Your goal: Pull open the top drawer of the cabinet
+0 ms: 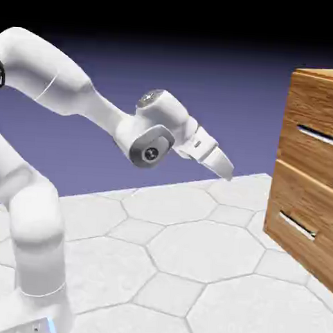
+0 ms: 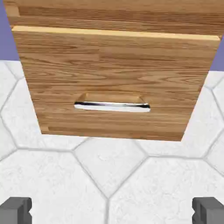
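Gripper (image 1: pixel 226 170) hangs in open air with fingers spread wide and nothing between them, angled down and well short of the cabinet (image 1: pixel 307 91) at right, whose top drawer (image 1: pixel 312 147) sits flush, handle (image 1: pixel 318 135) untouched.

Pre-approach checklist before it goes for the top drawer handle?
1. Gripper open: ok, fingertips sit wide apart in the hand view.
2. Gripper empty: ok, nothing between the fingertips.
3. Path to cabinet clear: ok, only bare table between.
4. Hand aimed at top drawer: not ok, the hand view centres on the lower drawer's handle.
5. Gripper at top handle height: not ok, it hangs lower and well short.
6. Top drawer shut: ok, front flush.
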### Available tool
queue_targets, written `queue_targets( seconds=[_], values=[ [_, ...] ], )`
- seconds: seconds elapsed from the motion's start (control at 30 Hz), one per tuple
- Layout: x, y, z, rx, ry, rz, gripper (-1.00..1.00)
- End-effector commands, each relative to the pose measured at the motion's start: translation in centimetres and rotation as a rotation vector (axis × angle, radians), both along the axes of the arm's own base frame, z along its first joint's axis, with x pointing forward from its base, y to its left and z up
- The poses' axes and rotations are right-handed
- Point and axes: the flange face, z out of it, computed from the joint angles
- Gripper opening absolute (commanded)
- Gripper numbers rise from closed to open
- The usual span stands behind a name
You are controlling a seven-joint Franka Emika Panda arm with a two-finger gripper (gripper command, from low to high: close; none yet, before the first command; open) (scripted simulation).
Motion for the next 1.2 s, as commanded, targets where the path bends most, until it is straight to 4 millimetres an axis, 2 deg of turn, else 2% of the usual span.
queue_targets(
  seconds=[0.0, 0.27, 0.53, 0.87, 1.17],
  values=[
    [0.1, -0.5, 1.0, -0.011, -0.017, -0.004, 1.00],
    [-0.4, -3.5, 8.3, -0.112, -0.144, -0.014, 1.00],
    [-1.5, -4.2, 14.4, -0.240, -0.263, 0.008, 1.00],
    [-1.9, -2.2, 19.6, -0.446, -0.395, 0.080, 1.00],
    [0.2, 1.3, 21.4, -0.667, -0.488, 0.180, 1.00]
  ],
)
